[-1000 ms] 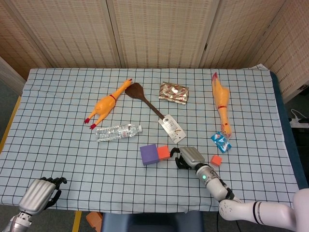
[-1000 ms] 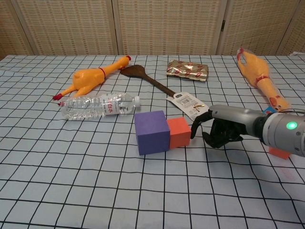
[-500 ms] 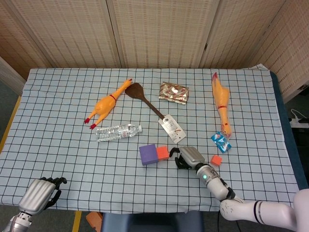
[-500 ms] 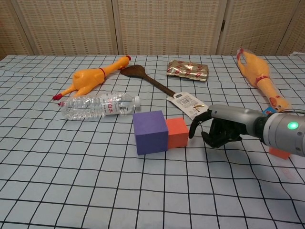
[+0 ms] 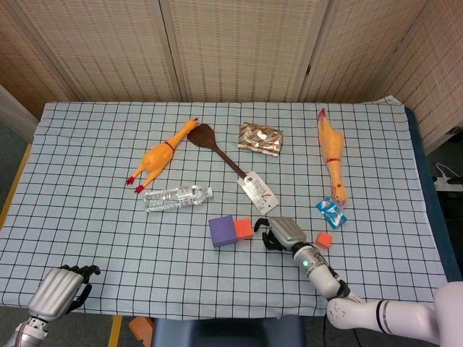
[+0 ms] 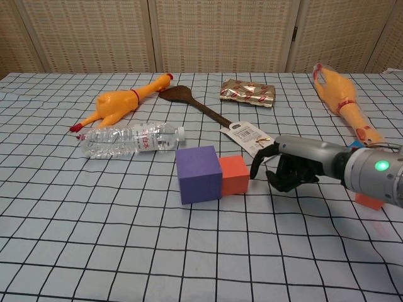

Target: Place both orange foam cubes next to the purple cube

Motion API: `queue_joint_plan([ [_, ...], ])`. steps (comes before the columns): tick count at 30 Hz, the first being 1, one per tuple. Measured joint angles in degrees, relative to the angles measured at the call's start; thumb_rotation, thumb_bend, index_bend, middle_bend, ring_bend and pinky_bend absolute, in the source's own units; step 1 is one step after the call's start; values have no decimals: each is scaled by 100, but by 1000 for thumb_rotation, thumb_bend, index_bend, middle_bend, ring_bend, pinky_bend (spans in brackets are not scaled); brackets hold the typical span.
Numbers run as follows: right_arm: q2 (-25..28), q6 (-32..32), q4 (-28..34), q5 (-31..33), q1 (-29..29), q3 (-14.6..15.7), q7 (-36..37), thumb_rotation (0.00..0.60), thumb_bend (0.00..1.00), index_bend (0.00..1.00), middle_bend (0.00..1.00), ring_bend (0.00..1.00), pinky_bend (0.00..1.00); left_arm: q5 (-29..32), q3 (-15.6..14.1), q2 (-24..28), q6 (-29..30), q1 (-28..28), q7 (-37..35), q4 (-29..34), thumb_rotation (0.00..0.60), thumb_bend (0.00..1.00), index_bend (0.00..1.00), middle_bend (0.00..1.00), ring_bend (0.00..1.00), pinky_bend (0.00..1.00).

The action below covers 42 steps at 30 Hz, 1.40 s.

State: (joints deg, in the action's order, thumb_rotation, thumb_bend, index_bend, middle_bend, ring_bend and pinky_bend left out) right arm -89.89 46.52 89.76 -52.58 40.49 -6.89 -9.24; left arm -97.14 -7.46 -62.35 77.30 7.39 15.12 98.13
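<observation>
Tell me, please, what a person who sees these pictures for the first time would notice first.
Probably the large purple foam cube near the table's middle, with a small orange foam cube touching its right side. Just right of them the robot's right hand hovers with curled fingers, holding nothing. Two yellow rubber chickens, one at the left and one at the right, also catch the eye.

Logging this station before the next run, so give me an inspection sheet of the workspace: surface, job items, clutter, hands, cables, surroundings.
Surface: checked tablecloth, flat.
Job's things: first orange cube touching purple cube; second orange cube apart, at the right arm.
Clutter: two rubber chickens, water bottle, wooden spatula, foil packet, blue packet.
Hands: right hand beside first orange cube, fingers curled, holding nothing; left hand at the near table edge, curled.
Cables: white cable on the floor, right.
Surroundings: woven screen panels behind.
</observation>
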Motion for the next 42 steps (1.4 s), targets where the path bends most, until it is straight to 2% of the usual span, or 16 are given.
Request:
queue_joint_plan([
  [8, -5, -59, -67, -333, -48, -17, 303, 600, 626, 374, 1000, 875, 925, 5, 1, 3, -1, 0, -13, -1, 600, 496, 396, 525, 576, 597],
  [19, 98, -61, -69, -443, -77, 23, 310, 600, 618, 359, 1000, 875, 926, 17, 0, 8, -12, 2, -18, 6, 600, 496, 396, 526, 577, 597],
  [21, 149, 67, -50, -483, -103, 60, 180, 600, 544, 371, 1000, 875, 926, 23, 4, 15, -3, -1, -32, 8, 600, 496, 396, 526, 576, 597],
  [26, 293, 679, -27, -733, -250, 167, -261, 600, 266, 382, 1000, 875, 926, 13, 4, 18, 17, -8, -31, 19, 600, 496, 396, 525, 576, 597],
  [29, 510, 934, 18, -916, -360, 257, -486, 600, 175, 383, 1000, 875, 926, 14, -1, 14, 13, -13, -13, 16, 600, 496, 396, 525, 576, 597],
  [33, 810, 1135, 38, -1185, -535, 457, -686, 600, 116, 380, 1000, 875, 926, 36, 2, 7, -9, -13, 43, 34, 600, 496, 396, 526, 576, 597],
  [38, 1044, 1275, -63, -1391, -806, 781, -870, 600, 97, 368, 1000, 875, 926, 37, 1, -1, -14, -15, 70, 40, 600, 496, 396, 526, 576, 597],
  [42, 1122, 1247, -184, -1496, -929, 896, -896, 600, 95, 366, 1000, 875, 926, 48, 1, -12, -38, -11, 126, 47, 600, 496, 396, 526, 577, 597],
])
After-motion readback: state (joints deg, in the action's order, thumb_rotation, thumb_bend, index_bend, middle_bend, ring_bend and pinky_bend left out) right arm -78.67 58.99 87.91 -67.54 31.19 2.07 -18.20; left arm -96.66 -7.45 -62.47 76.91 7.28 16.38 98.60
